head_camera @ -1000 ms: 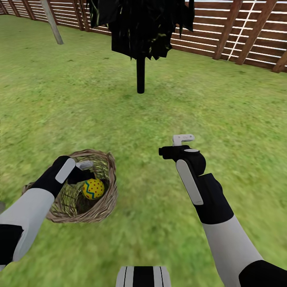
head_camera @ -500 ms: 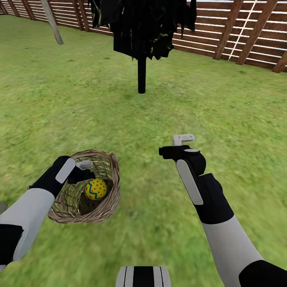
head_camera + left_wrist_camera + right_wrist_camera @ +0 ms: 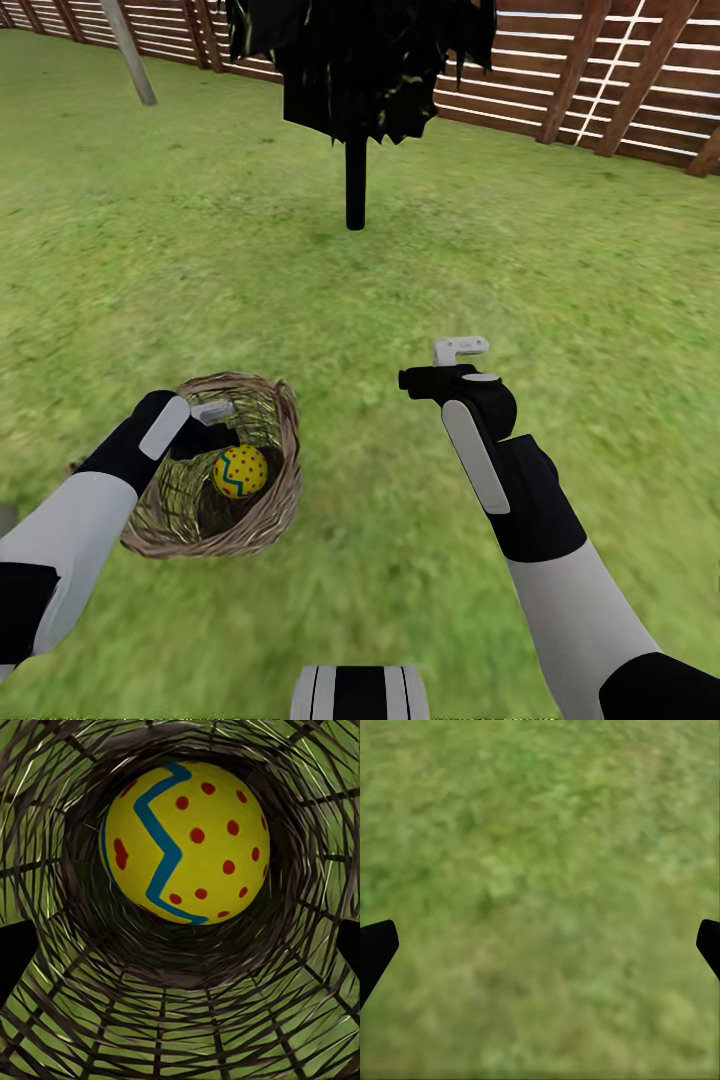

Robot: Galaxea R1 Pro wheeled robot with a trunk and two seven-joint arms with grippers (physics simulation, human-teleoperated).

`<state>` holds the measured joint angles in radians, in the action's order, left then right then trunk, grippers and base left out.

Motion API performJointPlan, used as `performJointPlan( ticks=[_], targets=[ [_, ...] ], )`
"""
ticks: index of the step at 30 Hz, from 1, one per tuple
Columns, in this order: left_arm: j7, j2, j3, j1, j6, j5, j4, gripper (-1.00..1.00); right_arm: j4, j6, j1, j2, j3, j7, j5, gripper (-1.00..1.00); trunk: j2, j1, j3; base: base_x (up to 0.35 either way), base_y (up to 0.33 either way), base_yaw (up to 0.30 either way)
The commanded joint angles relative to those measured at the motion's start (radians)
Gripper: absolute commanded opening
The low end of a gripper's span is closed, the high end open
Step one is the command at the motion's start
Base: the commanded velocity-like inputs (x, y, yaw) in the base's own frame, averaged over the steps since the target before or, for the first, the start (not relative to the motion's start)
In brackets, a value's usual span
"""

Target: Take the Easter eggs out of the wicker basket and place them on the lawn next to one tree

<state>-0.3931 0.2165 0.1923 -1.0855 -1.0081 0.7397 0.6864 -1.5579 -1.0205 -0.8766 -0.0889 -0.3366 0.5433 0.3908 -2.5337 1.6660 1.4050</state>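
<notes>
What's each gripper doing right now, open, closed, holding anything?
Left gripper: open, empty, over the wicker basket, aimed at the Easter egg inside.
Right gripper: open, empty, over the lawn.

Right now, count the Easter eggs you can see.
1. One Easter egg lies deep in the wicker basket, just beyond the left claw. Others may be hidden lower in the basket.

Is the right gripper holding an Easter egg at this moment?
No. The right gripper hangs empty over bare lawn, and the one visible egg sits inside the wicker basket.
</notes>
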Motion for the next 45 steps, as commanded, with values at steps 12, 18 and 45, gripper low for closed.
performJointPlan(
  ticks=[12,18,45],
  targets=[
    [-0.009,0.003,0.007,-0.001,0.002,0.01,0.012,1.0,0.008,-0.002,-0.001,0.0,-0.001,0.01,0.01,1.0,-0.001,0.001,0.009,0.0,0.0,0.0],
    [0.0,0.006,0.008,-0.001,0.012,0.01,0.021,1.0,0.025,0.0,-0.001,0.0,-0.002,0.01,0.01,1.0,-0.002,0.002,0.024,0.0,0.0,0.0],
    [0.054,0.012,0.01,-0.001,0.101,0.007,0.021,1.0,0.042,0.001,-0.001,0.0,0.001,0.009,0.01,1.0,-0.004,0.007,0.067,0.0,0.0,0.0]
  ],
)
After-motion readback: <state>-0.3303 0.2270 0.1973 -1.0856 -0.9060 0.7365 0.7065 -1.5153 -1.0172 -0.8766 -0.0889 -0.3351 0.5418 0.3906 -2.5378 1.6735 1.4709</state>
